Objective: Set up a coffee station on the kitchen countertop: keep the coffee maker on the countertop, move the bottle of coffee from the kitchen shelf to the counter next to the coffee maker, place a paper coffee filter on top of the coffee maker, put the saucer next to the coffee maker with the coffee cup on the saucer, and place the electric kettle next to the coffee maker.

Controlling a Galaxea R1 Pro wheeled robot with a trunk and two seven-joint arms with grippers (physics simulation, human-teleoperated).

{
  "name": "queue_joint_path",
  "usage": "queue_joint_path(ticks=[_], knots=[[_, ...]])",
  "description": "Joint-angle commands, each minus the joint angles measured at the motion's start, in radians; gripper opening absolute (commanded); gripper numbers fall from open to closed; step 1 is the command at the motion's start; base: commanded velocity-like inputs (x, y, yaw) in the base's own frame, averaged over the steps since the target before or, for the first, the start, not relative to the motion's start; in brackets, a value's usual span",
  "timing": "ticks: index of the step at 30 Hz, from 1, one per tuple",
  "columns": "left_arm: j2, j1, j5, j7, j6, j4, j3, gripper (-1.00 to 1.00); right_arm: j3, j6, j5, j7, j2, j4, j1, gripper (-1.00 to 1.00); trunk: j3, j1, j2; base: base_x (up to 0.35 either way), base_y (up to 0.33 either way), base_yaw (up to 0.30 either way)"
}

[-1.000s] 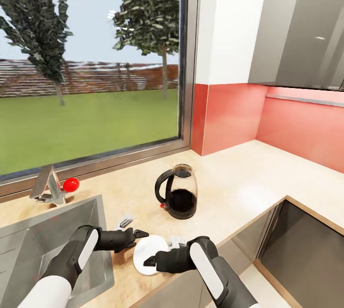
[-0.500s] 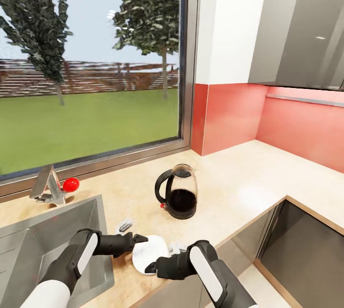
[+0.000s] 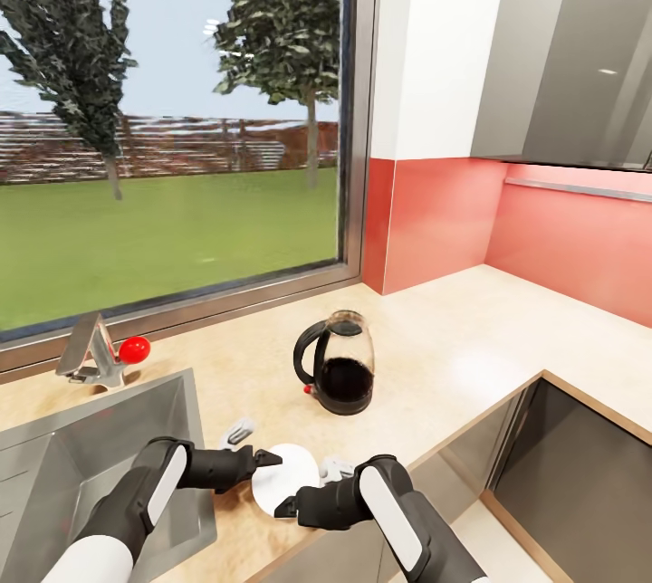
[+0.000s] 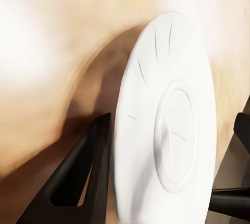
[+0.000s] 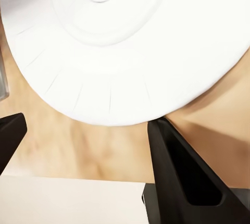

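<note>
Saucer [image 3: 286, 477] on countertop [image 3: 471, 348], near front edge, between sink [image 3: 54, 465] and electric kettle [image 3: 337, 373].

Left gripper [image 3: 263, 458]: jaws spread, saucer rim between fingers [image 4: 83, 174], tips at rim.

Right gripper [image 3: 282, 503]: jaws apart, straddling saucer's near edge; one finger [image 5: 179, 174] just beside rim, contact cannot be judged.

Both arms low, forearms angled inward, grippers facing each other. Left gripper [image 3: 268, 458] jaws spread, one finger [image 4: 83, 174] beside white disc edge. Right gripper [image 3: 282, 503] jaws spread, finger [image 5: 182, 172] beneath disc rim.
</note>
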Motion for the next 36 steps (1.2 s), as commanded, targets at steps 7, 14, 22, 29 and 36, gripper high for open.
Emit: queue_joint_path(ticks=[7, 14, 22, 29, 36], knots=[[0.0, 0.0, -0.006, -0.004, 0.006, -0.001, 0.001, 1.0, 0.001, 0.004, -0.002, -0.007, 0.0, 0.0, 0.0, 1.0, -0.001, 0.0, -0.001, 0.0, 0.0, 0.0], [-0.001, 0.0, -0.005, -0.005, 0.008, -0.001, 0.002, 1.0, 0.001, 0.004, -0.002, -0.007, 0.0, 0.0, 0.0, 1.0, -0.001, 0.0, -0.001, 0.0, 0.0, 0.0], [-0.002, 0.0, -0.002, -0.007, 0.008, -0.001, 0.004, 1.0, 0.001, 0.004, -0.002, -0.007, 0.0, 0.0, 0.0, 1.0, -0.001, 0.0, -0.001, 0.0, 0.0, 0.0], [-0.002, 0.0, 0.0, -0.007, 0.009, -0.001, 0.004, 1.0, 0.001, 0.004, -0.002, -0.007, 0.0, 0.0, 0.0, 1.0, -0.001, 0.0, -0.001, 0.0, 0.0, 0.0], [-0.003, -0.001, 0.002, -0.008, 0.01, -0.001, 0.004, 1.0, 0.002, 0.004, -0.002, -0.007, 0.0, 0.0, 0.0, 1.0, -0.001, 0.0, -0.001, 0.0, 0.0, 0.0]])
